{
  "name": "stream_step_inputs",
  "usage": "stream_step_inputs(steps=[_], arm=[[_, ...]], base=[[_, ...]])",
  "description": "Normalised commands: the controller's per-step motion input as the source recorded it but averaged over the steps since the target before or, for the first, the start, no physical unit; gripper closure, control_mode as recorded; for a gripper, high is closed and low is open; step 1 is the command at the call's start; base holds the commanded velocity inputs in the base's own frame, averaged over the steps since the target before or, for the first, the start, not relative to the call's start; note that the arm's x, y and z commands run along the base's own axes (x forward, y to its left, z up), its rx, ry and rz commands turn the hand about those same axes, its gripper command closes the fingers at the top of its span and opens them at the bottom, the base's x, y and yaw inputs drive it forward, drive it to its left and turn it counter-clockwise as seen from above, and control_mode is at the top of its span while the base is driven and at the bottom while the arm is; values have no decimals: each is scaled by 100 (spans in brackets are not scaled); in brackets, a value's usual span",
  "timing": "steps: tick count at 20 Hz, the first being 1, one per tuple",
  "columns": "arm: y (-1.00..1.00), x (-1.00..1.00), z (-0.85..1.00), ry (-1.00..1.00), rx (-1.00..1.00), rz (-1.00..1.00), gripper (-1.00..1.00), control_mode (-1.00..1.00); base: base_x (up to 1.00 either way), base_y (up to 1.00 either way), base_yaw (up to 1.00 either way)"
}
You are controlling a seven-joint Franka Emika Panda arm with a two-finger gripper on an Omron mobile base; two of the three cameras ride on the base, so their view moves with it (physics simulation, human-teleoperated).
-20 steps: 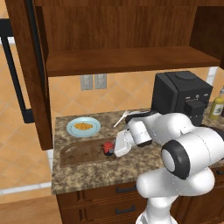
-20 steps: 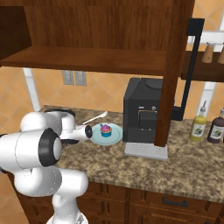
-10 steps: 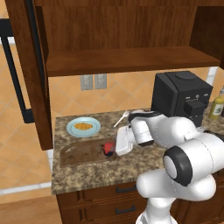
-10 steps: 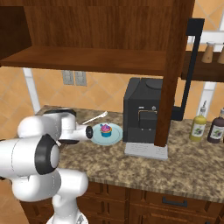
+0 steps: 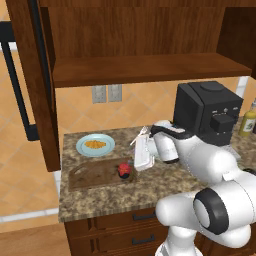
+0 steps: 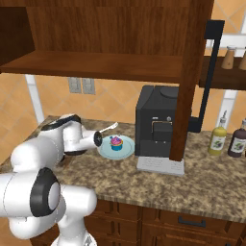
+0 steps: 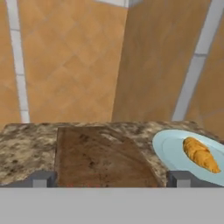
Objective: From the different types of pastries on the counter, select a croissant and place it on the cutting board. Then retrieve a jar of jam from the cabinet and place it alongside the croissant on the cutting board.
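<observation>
Jam jar down on the cutting board (image 5: 97,172), croissant not yet moved

Hand (image 5: 136,161) spread wide beside the jar of jam (image 5: 124,170); the croissant (image 7: 200,155) (likely light, flaky, crushable) sits on its plate (image 7: 173,151) — grip gently across its thick middle.

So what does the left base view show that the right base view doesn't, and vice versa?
Left base view: the croissant on a blue plate, the cutting board in front of it, and the red jar on the board's end nearest the arm. Right base view: the pink cupcake on its own plate, two bottles right of the coffee machine. Both: coffee machine, cabinet shelf, arm.
</observation>
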Motion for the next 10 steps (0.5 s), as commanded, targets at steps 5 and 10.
stream_step_inputs(steps=[5, 10], arm=[[14, 39, 43, 0, -33, 11, -100, -100], [2, 25, 63, 6, -31, 6, -100, -100]], base=[[0, 0, 0], [0, 0, 0]])
